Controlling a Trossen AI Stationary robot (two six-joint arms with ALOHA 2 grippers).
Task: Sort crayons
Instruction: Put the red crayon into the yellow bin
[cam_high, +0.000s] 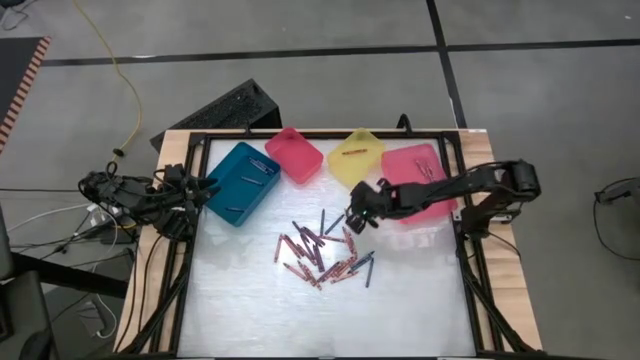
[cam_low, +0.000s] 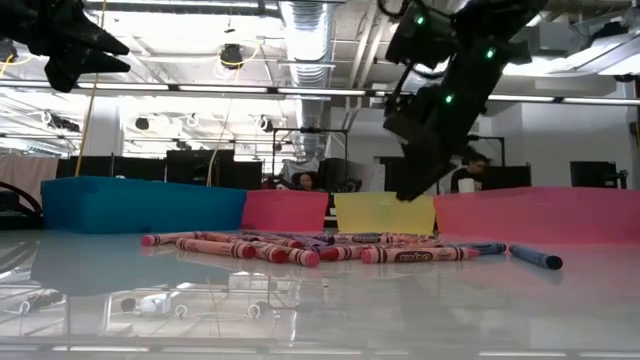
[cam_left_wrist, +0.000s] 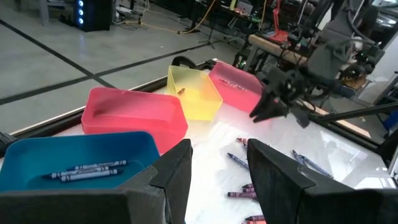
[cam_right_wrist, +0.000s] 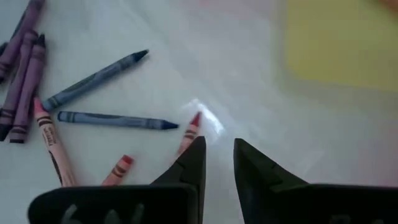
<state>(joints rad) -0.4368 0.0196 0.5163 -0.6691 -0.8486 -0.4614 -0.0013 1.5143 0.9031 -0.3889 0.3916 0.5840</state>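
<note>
The crayons (cam_high: 322, 251) lie in a loose scatter near the middle of the table (cam_high: 240, 310), mostly red and pink sticks with a few dark blue ones at the scatter's right side. Wide bare surface stays open toward the near edge and both side edges. Along the far edge stand a teal bin (cam_high: 240, 182), a pink bin (cam_high: 294, 155), a yellow bin (cam_high: 356, 157) and a second pink bin (cam_high: 424, 182). The right gripper (cam_high: 355, 217) hangs above the table between the scatter and the yellow bin, fingers a narrow gap apart, holding nothing. The left gripper (cam_left_wrist: 216, 180) waits at the left edge beside the teal bin, fingers apart and empty.
</note>
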